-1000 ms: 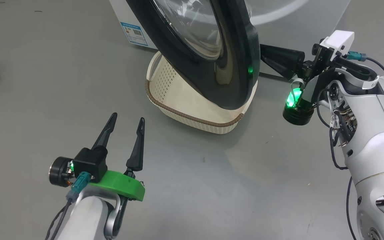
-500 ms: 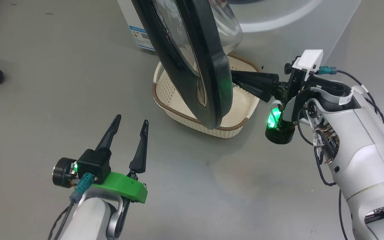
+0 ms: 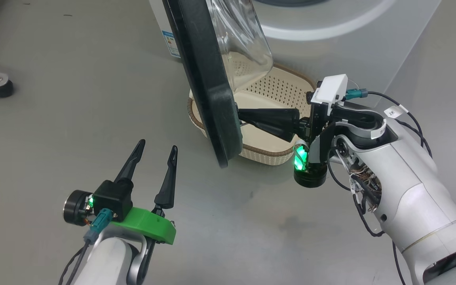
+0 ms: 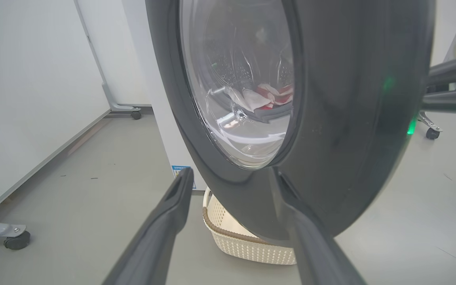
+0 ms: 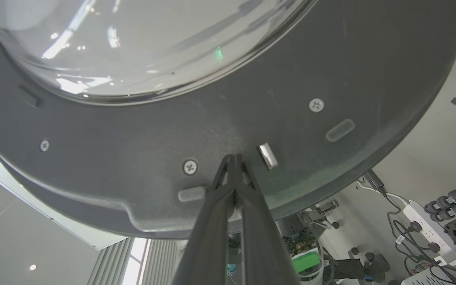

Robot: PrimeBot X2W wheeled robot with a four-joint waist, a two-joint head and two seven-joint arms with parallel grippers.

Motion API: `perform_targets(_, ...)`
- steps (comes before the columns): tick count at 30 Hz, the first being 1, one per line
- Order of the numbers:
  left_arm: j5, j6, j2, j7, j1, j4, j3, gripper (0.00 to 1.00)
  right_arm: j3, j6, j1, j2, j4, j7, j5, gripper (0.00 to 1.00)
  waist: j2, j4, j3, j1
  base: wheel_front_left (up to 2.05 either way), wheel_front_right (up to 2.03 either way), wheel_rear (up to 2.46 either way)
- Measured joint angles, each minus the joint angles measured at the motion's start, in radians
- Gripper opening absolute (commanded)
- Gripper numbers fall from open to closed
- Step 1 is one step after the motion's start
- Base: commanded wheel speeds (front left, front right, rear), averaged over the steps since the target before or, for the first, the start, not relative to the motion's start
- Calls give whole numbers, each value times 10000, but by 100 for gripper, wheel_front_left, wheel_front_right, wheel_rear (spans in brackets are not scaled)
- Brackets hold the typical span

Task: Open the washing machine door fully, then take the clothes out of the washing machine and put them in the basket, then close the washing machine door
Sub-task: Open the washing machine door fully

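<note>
Washing machine door [image 3: 208, 91] stands swung out from the washing machine [image 3: 331, 39], edge-on in the head view, its glass bowl [image 3: 247, 43] bulging toward the machine. The right claw [image 3: 240, 114], fingers pressed together and gripping nothing, has its tips against the door's inner face near the rim, beside a small metal latch piece [image 5: 267, 156]. The basket [image 3: 267, 158] sits on the floor [image 3: 54, 118] below the door, before the machine. Red and white clothes [image 4: 267, 95] lie in the drum, seen through the glass. The left claw [image 3: 158, 145] hovers spread wide and empty, off the door's outer side.
</note>
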Motion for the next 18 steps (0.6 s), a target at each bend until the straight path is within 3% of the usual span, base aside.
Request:
perform_targets(8,-2,6,-2,0,-1,-79,50,100,811,0,3,2,-533,-481,535,0,0,120,119,0,0,0,0)
perform_targets(16,2,107,0,0,20,-54,558,100,742,23,4,33,-614,-1189,472,0,0,7,-59,0,0,0,0)
perform_targets(18,4,134,0,0,47,-54,635,100,711,159,6,38,-564,-1440,180,0,0,-61,-156,0,0,0,0)
